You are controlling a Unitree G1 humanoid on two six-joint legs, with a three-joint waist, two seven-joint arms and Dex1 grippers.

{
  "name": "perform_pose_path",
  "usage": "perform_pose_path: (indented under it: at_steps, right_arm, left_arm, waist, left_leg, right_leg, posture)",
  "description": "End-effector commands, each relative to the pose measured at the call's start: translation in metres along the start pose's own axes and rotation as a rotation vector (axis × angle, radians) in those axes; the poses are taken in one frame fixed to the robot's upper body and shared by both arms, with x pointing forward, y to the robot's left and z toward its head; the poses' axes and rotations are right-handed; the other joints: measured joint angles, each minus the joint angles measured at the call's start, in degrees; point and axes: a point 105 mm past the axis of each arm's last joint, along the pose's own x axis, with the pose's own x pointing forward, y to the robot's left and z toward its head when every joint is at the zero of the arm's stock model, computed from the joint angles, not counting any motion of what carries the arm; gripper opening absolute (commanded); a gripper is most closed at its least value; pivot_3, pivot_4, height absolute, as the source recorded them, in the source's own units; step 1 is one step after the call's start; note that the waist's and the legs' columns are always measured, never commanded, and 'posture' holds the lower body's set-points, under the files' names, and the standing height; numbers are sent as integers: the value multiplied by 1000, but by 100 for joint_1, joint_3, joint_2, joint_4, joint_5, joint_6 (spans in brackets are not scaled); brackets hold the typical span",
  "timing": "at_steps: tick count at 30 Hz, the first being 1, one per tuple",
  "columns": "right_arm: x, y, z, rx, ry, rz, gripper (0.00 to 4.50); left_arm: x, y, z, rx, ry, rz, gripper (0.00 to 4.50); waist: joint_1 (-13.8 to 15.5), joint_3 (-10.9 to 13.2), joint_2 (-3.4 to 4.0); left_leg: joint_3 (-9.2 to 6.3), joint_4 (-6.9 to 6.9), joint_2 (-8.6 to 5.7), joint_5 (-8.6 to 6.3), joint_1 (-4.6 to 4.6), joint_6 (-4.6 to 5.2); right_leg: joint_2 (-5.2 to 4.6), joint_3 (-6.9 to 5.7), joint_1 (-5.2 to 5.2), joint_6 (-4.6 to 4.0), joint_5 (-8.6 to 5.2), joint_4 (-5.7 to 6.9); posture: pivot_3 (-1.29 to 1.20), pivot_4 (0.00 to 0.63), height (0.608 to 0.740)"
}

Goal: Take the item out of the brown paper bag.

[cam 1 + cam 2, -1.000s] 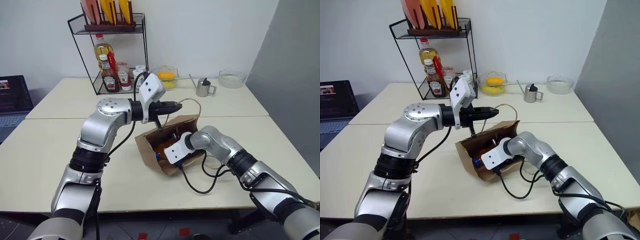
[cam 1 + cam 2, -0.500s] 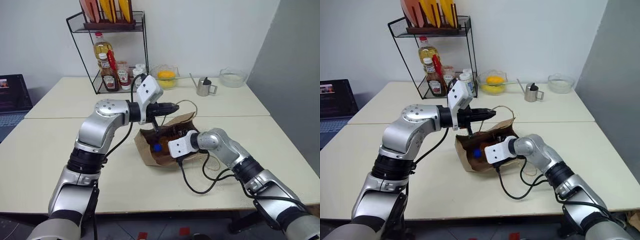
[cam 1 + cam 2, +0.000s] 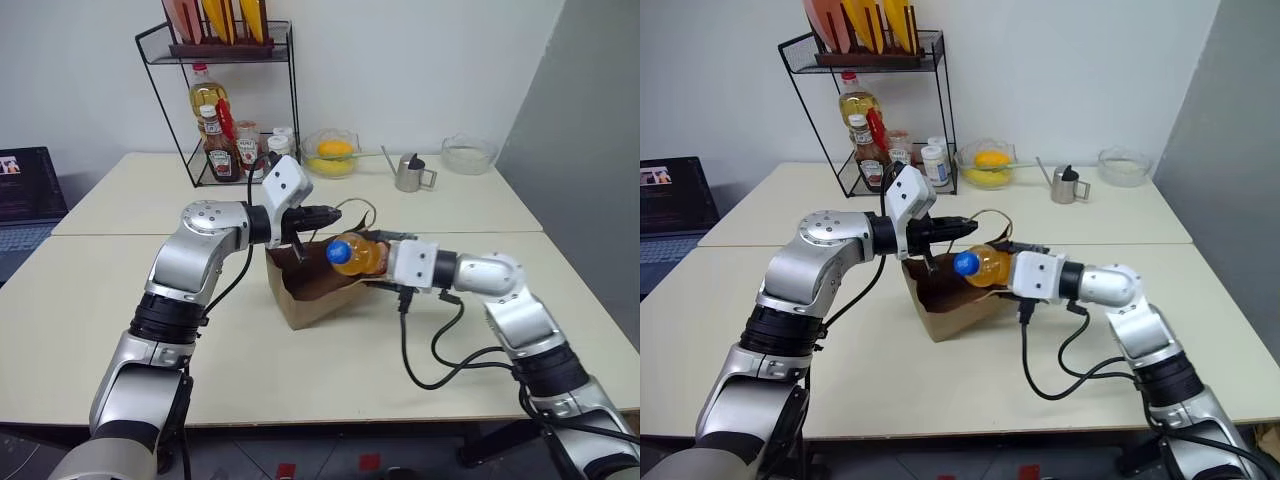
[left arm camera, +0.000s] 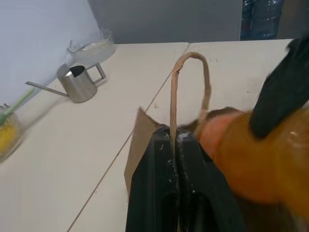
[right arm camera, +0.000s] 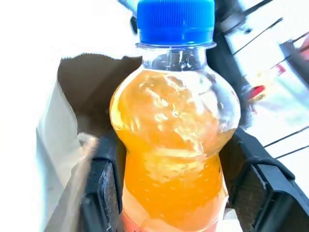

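Note:
The item is a small bottle of orange drink (image 3: 354, 255) with a blue cap (image 5: 175, 21). My right gripper (image 3: 366, 252) is shut on it, with a black finger (image 5: 102, 192) on each side of its body. It hangs level, cap toward my left, just above the mouth of the brown paper bag (image 3: 312, 292). The bag stands open on the table in front of me. My left gripper (image 3: 333, 212) is shut on one thin tan loop handle (image 4: 174, 108) of the bag and holds that side up.
A black wire rack (image 3: 215, 100) with sauce bottles (image 3: 218, 150) stands at the back left. A bowl with yellow fruit (image 3: 333, 155), a small metal watering can (image 3: 406, 174) and a glass bowl (image 3: 466, 155) line the far edge. A laptop (image 3: 25, 190) sits far left. A black cable (image 3: 430, 350) loops below my right arm.
My right gripper has come up and back out of the bag with the orange bottle in it and has rolled level. My left gripper keeps its hold on the handle, shifted slightly left.

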Motion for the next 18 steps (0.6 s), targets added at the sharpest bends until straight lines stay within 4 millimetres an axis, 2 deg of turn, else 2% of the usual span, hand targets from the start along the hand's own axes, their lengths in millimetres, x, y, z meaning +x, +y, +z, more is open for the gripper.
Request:
perform_pose_path:
  at_steps: [1,4,8,11,14,18]
  right_arm:
    - [-20,-26,39,224,-125,-132,2584]
    - [-38,-55,50,447,-175,-301,2584]
    - [-66,-90,54,545,-182,-508,2584]
    - [-81,-111,53,701,-245,-630,2584]
    - [-85,-114,48,785,-259,-679,2584]
    - [-77,-102,40,758,-191,-654,2584]
  left_arm:
    - [-4,7,11,42,-29,30,0]
    - [-4,7,10,42,-30,30,0]
    - [-3,6,9,38,-33,27,0]
    - [-1,6,9,35,-37,23,0]
    - [2,4,10,34,-45,17,0]
    - [4,4,12,37,-52,15,0]
  waist:
    - [-3,1,1]
    - [4,1,2]
    - [36,2,2]
    - [41,2,3]
    - [40,2,3]
    - [22,3,4]
  left_leg:
    - [1,1,0,0,0,0]
    - [-2,2,1,0,-3,0]
    - [-1,1,-3,0,-4,1]
    - [1,-1,-3,-1,-7,1]
    - [3,-5,-2,-1,-7,2]
    - [9,-5,-2,-1,-12,3]
  right_leg:
    - [0,2,-1,0,0,2]
    - [0,1,-2,-1,0,6]
    - [-4,0,-2,-1,0,2]
    - [-4,0,-4,-1,0,1]
    - [-4,1,-7,-1,0,1]
    - [-3,5,-12,-1,0,1]
  posture:
    - [0,150,740]
    - [0,150,740]
    - [0,150,740]
    - [0,150,740]
    - [0,150,740]
    - [0,150,740]
